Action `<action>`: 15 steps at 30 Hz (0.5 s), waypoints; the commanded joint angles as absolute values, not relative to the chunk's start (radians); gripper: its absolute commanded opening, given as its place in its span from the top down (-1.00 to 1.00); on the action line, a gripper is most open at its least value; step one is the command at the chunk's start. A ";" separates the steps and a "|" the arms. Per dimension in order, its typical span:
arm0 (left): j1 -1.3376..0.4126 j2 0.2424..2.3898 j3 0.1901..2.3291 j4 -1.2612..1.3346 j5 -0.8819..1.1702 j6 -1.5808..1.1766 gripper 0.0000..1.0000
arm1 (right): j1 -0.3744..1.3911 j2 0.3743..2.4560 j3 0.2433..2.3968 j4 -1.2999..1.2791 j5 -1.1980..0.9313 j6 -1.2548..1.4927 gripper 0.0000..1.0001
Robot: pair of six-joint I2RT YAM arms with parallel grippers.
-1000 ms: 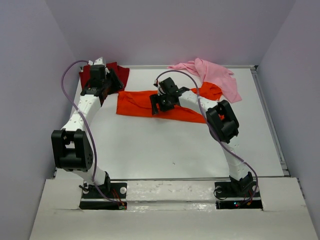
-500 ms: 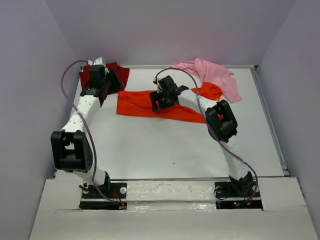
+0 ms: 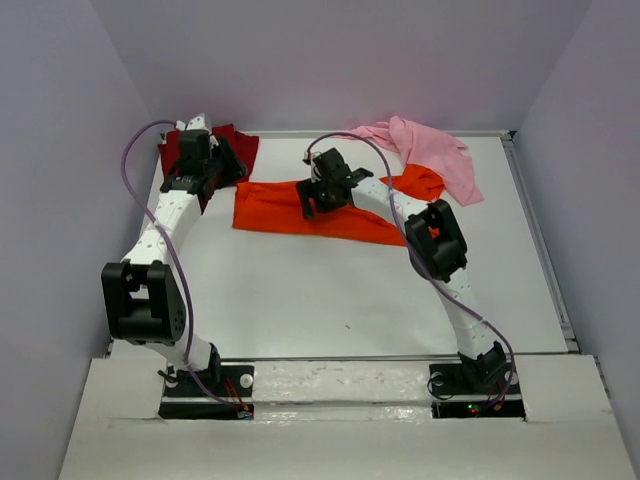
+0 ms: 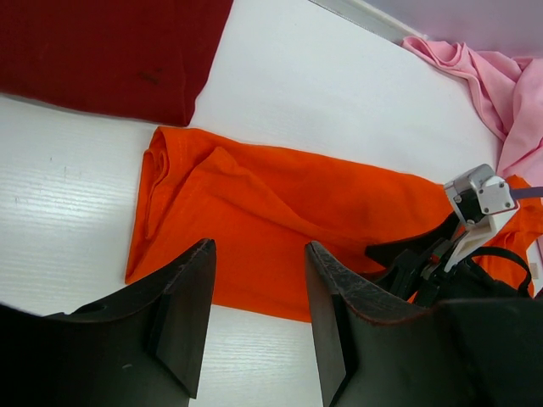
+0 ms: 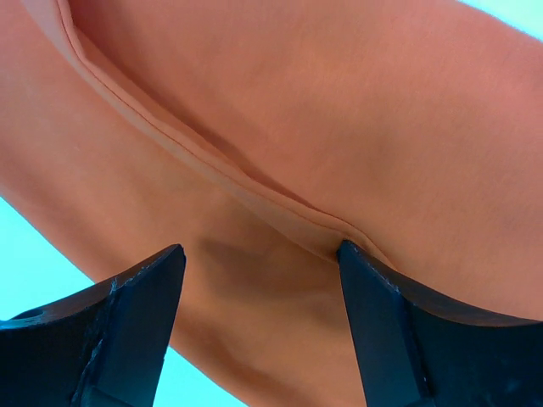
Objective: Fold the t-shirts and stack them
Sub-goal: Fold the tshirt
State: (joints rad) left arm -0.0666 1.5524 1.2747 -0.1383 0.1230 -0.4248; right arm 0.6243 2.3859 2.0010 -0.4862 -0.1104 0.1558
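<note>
Directly over the middle of the orange t-shirt (image 3: pixel 265 208) hangs the right gripper (image 5: pixel 259 248), jaws open and empty; the shirt stretches left to right across the bench (image 3: pixel 330 300), the left gripper (image 4: pixel 259 248) open beyond its left end.

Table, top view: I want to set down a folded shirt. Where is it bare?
Bare: the wide stretch of table between the orange t-shirt and the near edge. Crowded: the far edge, with the dark red t-shirt and pink t-shirt.

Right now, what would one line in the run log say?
left gripper: open, empty, by dark red tee | right gripper: open, low over orange tee, no grip | pink tee: bunched at far edge
</note>
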 commanded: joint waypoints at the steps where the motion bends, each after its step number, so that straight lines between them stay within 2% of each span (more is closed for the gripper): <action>1: -0.074 1.508 1.262 -0.104 0.135 -0.416 -0.11 | 0.608 2.408 2.063 -0.497 -0.089 0.132 -0.57; 15: -0.081 1.519 1.266 -0.112 0.123 -0.413 -0.11 | 0.568 2.424 2.128 -0.511 -0.017 0.072 -0.58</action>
